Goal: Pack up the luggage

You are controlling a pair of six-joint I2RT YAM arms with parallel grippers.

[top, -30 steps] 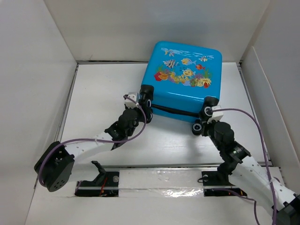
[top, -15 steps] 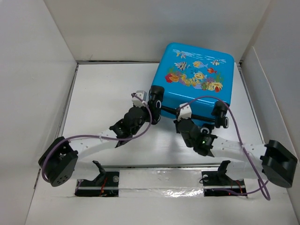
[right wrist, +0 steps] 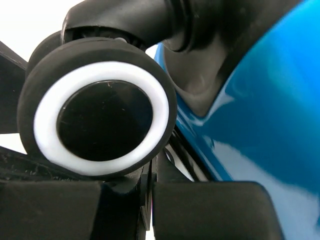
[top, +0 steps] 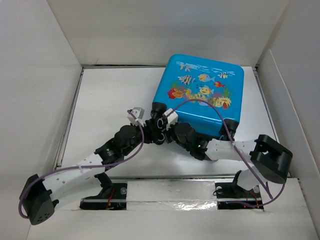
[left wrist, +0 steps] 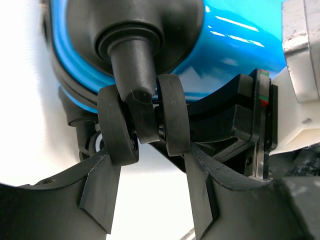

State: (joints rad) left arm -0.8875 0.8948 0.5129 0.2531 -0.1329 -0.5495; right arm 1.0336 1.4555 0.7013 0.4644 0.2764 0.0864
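luggage lies shut by the far right corner, both hands at one wheel

top view: luggage (top: pixel 202 97) lies flat and closed on the white bench (top: pixel 107 100), fish print facing up, close to the far right corner and turned a little out of line with the bench edges. both arms reach in to its near left corner. the left hand (top: pixel 151 122) and the right hand (top: pixel 169 129) sit on either side of the black caster wheel (top: pixel 160 123) there. this view does not show how far either hand is spread.

left wrist view: the left hand (left wrist: pixel 150 165) is spread, its two dark fingers (left wrist: pixel 100 195) pointing up at the twin discs of the wheel (left wrist: pixel 172 120), one finger under each disc. whether they touch the rubber cannot be told. blue shell (left wrist: pixel 235 45) fills the top. the right hand's black body (left wrist: pixel 260 125) is just beside the wheel, on the right.

right wrist view: the wheel (right wrist: pixel 100 117), black with a white ring, hangs just above the right hand (right wrist: pixel 150 195). its fingers (right wrist: pixel 210 210) are pressed almost together, only a thin slit between them. the glossy blue shell (right wrist: pixel 260 115) rises on the right.
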